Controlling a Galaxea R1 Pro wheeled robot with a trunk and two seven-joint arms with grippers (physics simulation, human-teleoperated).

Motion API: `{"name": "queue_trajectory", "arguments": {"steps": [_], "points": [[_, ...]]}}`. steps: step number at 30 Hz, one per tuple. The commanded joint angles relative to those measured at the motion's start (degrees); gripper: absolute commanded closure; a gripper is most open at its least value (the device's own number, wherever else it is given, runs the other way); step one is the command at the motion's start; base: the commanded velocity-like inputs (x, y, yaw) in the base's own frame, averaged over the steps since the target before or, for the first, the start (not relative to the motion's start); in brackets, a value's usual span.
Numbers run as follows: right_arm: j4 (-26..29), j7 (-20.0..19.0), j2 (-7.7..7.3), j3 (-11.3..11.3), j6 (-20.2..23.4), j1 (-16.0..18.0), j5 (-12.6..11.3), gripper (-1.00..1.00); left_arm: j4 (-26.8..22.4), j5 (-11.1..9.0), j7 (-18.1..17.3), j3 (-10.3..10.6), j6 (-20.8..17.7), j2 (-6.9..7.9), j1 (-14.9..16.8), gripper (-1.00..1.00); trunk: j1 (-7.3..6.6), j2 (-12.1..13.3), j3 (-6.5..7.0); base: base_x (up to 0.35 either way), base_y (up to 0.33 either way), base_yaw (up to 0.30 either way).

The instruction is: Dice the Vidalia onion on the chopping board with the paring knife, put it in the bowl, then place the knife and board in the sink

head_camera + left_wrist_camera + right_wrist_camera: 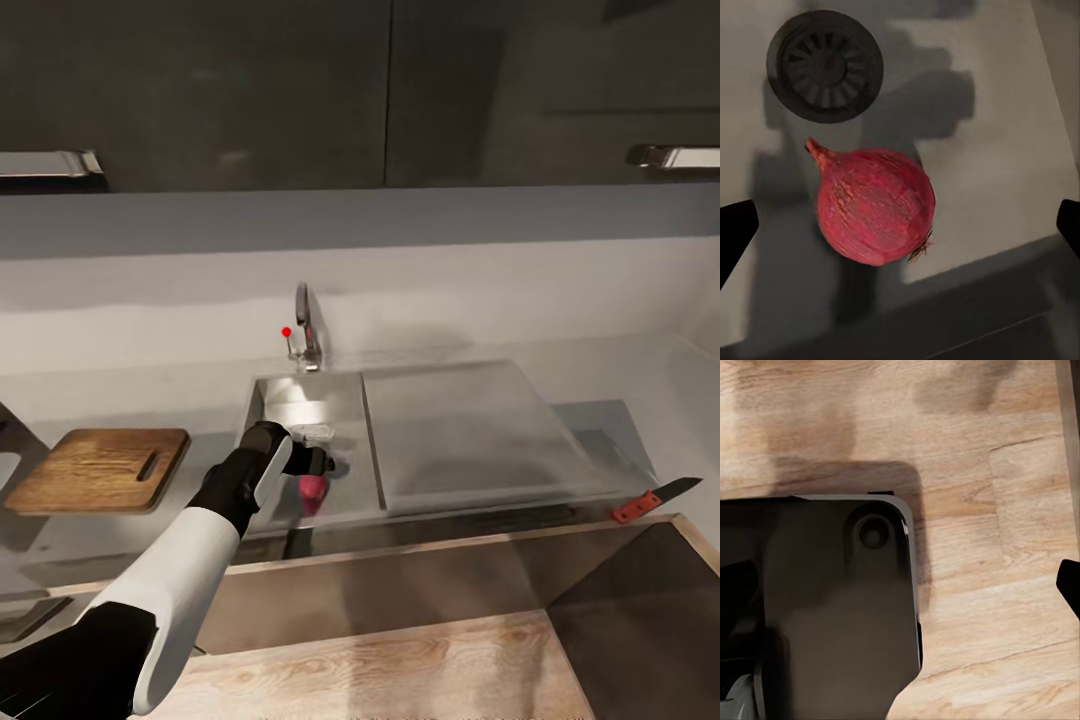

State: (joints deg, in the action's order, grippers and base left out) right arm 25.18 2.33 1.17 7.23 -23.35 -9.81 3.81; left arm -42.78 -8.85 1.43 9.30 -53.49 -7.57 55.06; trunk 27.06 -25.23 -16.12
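Reaching into the sink [300, 400], left arm [190, 560] over Vidalia onion [874, 206]

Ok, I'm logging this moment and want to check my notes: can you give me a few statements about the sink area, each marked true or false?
1. The Vidalia onion lies in the sink near the round drain. True.
2. The left gripper is shut on the onion. False: its fingers stand wide apart on either side of it.
3. The paring knife lies on the chopping board. False: it lies at the countertop's front edge, on the far side of the sink from the board.
4. The chopping board is bare. True.
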Motion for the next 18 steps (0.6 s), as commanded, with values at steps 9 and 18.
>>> {"name": "queue_trajectory", "arguments": {"steps": [9,18], "points": [[0.11,0.19,0.06,0.24,-0.04,-0.03,0.41,-1.00,0.23,-0.29,0.15,0.10,-0.21,0.49,0.01,-1.00,0.04,-0.10,-0.93,0.124,0.000,0.000],[0.10,0.22,0.06,0.25,-0.03,-0.03,0.41,-1.00,0.44,-0.29,0.15,0.10,-0.21,0.48,-0.04,-1.00,0.04,-0.10,-1.77,0.091,0.000,0.000]]}}
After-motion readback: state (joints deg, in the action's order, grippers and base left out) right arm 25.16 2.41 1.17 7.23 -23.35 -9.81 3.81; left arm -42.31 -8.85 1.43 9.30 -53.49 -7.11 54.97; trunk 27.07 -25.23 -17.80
